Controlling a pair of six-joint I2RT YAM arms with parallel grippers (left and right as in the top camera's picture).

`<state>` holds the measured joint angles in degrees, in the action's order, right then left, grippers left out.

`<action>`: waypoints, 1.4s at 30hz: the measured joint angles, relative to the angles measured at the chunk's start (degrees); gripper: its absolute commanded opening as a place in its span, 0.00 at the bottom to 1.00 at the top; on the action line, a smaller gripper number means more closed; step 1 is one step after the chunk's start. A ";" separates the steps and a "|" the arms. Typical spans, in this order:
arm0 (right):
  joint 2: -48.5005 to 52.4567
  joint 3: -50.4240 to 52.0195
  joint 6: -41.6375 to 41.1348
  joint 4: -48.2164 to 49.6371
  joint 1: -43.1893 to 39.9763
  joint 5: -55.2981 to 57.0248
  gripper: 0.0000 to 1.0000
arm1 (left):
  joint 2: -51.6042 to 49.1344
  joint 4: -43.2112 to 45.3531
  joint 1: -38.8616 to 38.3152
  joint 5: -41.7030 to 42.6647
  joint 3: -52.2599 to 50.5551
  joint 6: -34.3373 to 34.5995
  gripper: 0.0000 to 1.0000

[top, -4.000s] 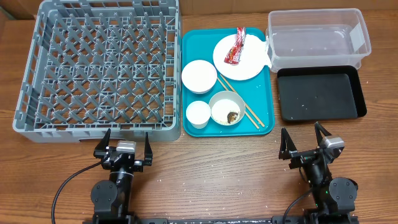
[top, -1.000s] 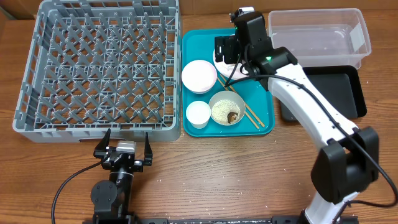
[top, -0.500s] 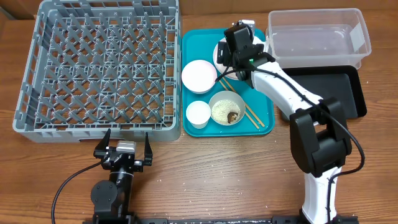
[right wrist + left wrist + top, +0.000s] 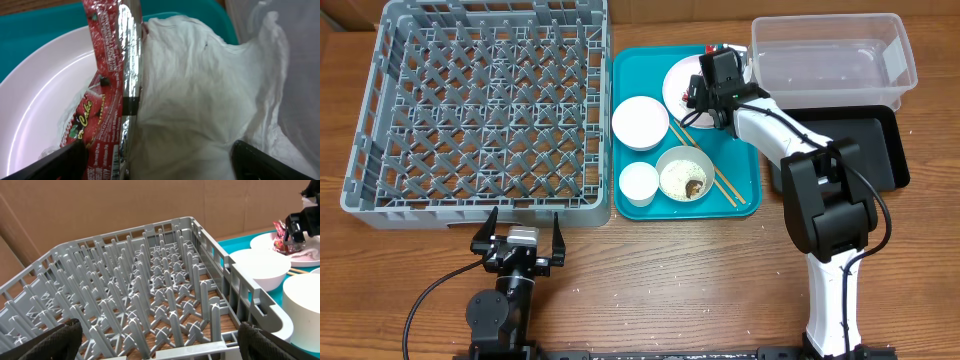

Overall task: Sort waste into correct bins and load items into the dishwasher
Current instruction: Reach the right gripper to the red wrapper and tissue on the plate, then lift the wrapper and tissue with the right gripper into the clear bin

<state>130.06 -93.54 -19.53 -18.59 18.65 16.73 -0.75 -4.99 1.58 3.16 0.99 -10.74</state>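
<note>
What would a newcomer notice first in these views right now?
The right gripper reaching over the teal tray, hanging open close over the red-and-white wrapper and crumpled napkin on the white plate. Next, the big grey dish rack at left, holding no dishes, with the left gripper parked open in front of it.

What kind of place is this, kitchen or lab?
Likely a lab mock-up, not a kitchen: a dish rack sits on a wooden table, cardboard stands behind it, and a meal tray lies beside it.
</note>
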 measured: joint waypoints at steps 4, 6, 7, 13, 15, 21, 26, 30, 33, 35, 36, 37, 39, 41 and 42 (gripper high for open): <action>0.13 0.00 -0.04 -0.26 0.15 -1.86 0.84 | 0.00 -0.02 0.00 0.00 0.00 0.00 1.00; 0.35 0.00 -0.15 -0.72 0.20 -2.95 0.71 | 0.00 0.00 0.00 0.00 0.00 0.00 1.00; 0.63 0.00 -0.09 -0.96 0.22 -3.45 0.63 | 0.00 0.00 0.00 0.00 0.00 0.00 1.00; 0.98 -0.33 -0.24 -2.21 0.28 -4.48 0.18 | 0.00 0.00 0.00 0.00 0.00 0.00 1.00; 0.98 -0.44 -0.70 -2.67 0.42 -4.79 0.04 | 0.00 -0.02 0.00 0.00 0.00 0.00 1.00; 0.98 -1.05 -1.46 -4.48 0.96 -5.01 0.04 | 0.00 -0.02 0.00 0.00 0.00 0.00 1.00; -0.46 -1.18 -1.46 -7.69 1.01 -5.86 0.04 | 0.00 0.00 0.00 0.00 0.00 0.00 1.00; -5.42 -1.01 -1.46 -9.75 1.16 -6.34 0.04 | 0.00 0.00 0.00 0.00 0.00 0.00 1.00; -10.99 -0.96 -1.46 -10.16 1.27 -6.43 0.04 | 0.00 -0.02 0.00 0.00 0.00 0.00 1.00; -15.65 -0.96 -1.46 -9.94 1.27 -6.38 0.04 | 0.00 0.00 0.00 0.00 0.00 0.00 1.00; -17.49 -0.96 -1.49 -9.73 1.25 -6.23 0.04 | 0.00 -0.02 0.00 0.00 0.00 0.00 1.00; -19.74 -0.96 -1.51 -9.42 1.20 -5.79 0.04 | 0.00 -0.02 0.00 0.00 0.00 0.00 1.00; -22.40 -1.03 -2.21 -8.98 1.05 -4.04 0.04 | 0.00 -0.02 0.00 0.00 0.00 0.00 1.00; -23.71 -1.16 -3.48 -8.79 0.42 -1.07 0.04 | 0.00 0.00 0.00 0.00 0.00 0.00 1.00; -23.80 -1.18 -4.33 -8.79 -0.24 0.63 0.04 | 0.00 -0.02 0.00 0.00 0.00 0.00 1.00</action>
<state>106.26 -94.72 -23.86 -27.38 18.41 17.37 -0.75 -5.02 1.58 3.16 0.99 -10.74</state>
